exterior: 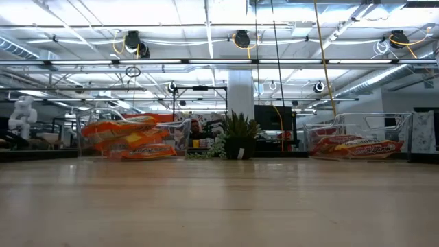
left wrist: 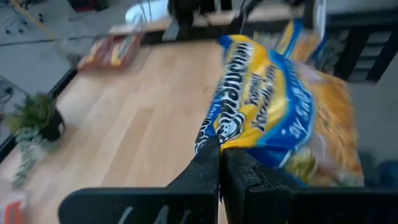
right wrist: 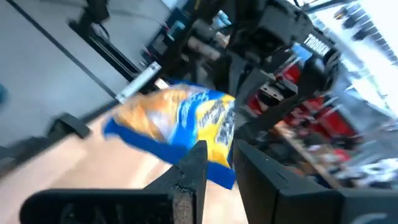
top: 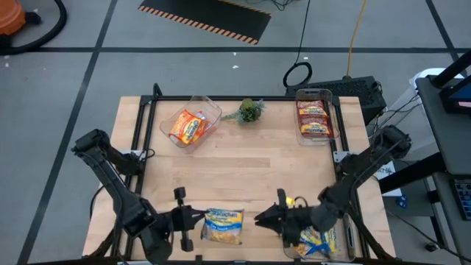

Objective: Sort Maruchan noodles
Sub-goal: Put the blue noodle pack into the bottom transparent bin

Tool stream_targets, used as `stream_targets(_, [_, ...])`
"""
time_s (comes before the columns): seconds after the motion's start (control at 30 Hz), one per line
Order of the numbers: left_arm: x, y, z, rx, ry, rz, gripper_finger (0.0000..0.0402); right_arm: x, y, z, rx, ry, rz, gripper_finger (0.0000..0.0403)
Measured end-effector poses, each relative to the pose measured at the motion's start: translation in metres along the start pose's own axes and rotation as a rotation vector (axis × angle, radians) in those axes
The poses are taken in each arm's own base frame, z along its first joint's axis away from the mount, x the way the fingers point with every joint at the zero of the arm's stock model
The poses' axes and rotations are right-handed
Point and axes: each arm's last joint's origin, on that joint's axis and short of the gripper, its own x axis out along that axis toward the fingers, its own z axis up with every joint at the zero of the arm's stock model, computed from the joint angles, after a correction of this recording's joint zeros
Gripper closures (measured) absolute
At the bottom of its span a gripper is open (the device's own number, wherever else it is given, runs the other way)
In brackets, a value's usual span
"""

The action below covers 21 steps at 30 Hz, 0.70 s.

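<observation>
A yellow-and-blue noodle packet (top: 223, 225) sits at the table's near edge, in my left gripper (top: 197, 218), which is shut on it. The left wrist view shows the packet (left wrist: 267, 106) stretching away from the shut fingers. My right gripper (top: 259, 218) is open and points toward the table's left at the packet's other end, a short gap away. In the right wrist view the packet (right wrist: 174, 121) lies just beyond the fingertips. Orange packets (top: 189, 126) lie in a clear bin at far left. Red-brown ones (top: 314, 118) lie in a bin at far right. My left gripper pinches the yellow-and-blue packet by its left short edge (left wrist: 211, 140) between the two shut fingers. The fingers come in level from the table's left. The packet reaches out beyond them toward the right; whether it rests on the table I cannot tell.
A clear bin (top: 333, 250) with yellow-and-blue packets (top: 318, 240) stands at the near right corner, under my right arm. A small green plant sprig (top: 250, 110) stands at the far edge between the two far bins. Bare wood (top: 250, 169) fills the table's middle.
</observation>
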Motion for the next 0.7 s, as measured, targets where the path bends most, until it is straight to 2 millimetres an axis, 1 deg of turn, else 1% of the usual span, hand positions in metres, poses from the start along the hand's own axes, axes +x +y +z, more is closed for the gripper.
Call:
stream_targets(0.1, [-0.001,-0.001,0.015,0.015,-0.051,-0.020,0.0400,0.009,0.010,0.016,-0.107,0.053,-0.049,0.0327])
stream_targets(0.2, [0.001,-0.003,0.028,0.061,-0.115,-0.048,0.0400,0.012,0.022,0.034,-0.268,0.152,-0.126,0.0327])
stream_targets(0.3, [0.001,-0.001,0.036,0.082,-0.150,-0.077,0.0401,0.009,0.037,0.054,-0.426,0.257,-0.230,0.0327])
stream_targets(0.37, [0.001,0.003,0.041,0.085,-0.169,-0.071,0.0401,0.006,0.046,0.065,-0.485,0.291,-0.271,0.0327])
stream_targets(0.4, [0.002,0.004,0.043,0.096,-0.176,-0.065,0.0401,0.004,0.050,0.069,-0.487,0.296,-0.288,0.0327])
stream_targets(0.43, [0.003,0.005,0.044,0.116,-0.179,-0.060,0.0401,0.004,0.053,0.072,-0.465,0.287,-0.303,0.0327])
stream_targets(0.5, [0.004,0.005,0.044,0.163,-0.185,-0.044,0.0401,0.003,0.051,0.077,-0.362,0.253,-0.344,0.0327])
stream_targets(0.57, [0.006,0.007,0.048,0.181,-0.201,-0.022,0.0401,0.007,0.042,0.079,-0.207,0.215,-0.392,0.0327])
stream_targets(0.63, [0.010,0.011,0.051,0.182,-0.207,-0.009,0.0401,0.012,0.029,0.080,0.003,0.172,-0.450,0.0327])
stream_targets(0.7, [0.014,0.015,0.053,0.180,-0.208,0.018,0.0401,0.016,0.021,0.077,0.133,0.148,-0.472,0.0323])
